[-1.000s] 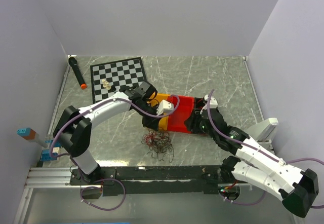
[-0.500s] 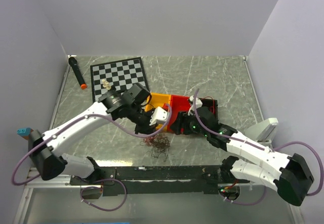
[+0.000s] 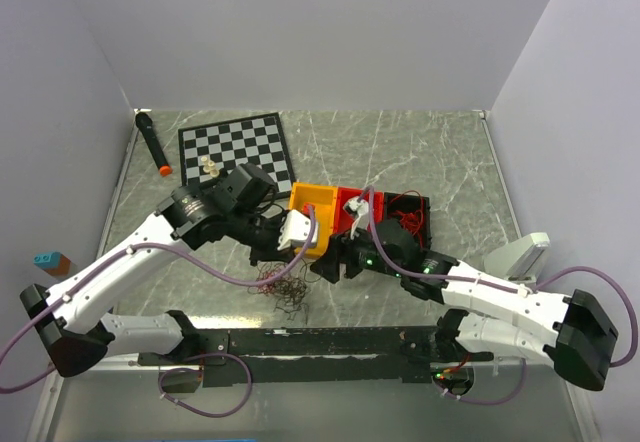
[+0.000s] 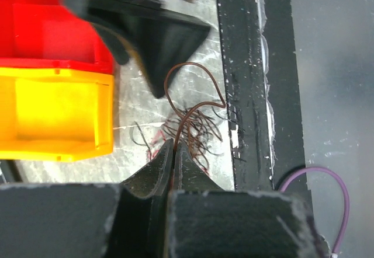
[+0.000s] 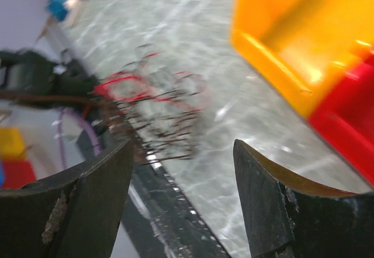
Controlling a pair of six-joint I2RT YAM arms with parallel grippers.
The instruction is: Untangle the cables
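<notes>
Cables (image 4: 190,131): one tangle; one yellow bin (image 4: 55,112)

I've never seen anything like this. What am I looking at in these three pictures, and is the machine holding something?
The left arm and right arm are robots bolted at the near edge of a table. The wide picture looks down from above. The other two come from a small camera on each wrist. On the table lie a tangle of thin red and dark cables, a yellow bin, a red bin, a chessboard and a black marker. The left gripper is shut, pinching one wire of the tangle. The right gripper is open, facing the tangle and holding nothing.
</notes>
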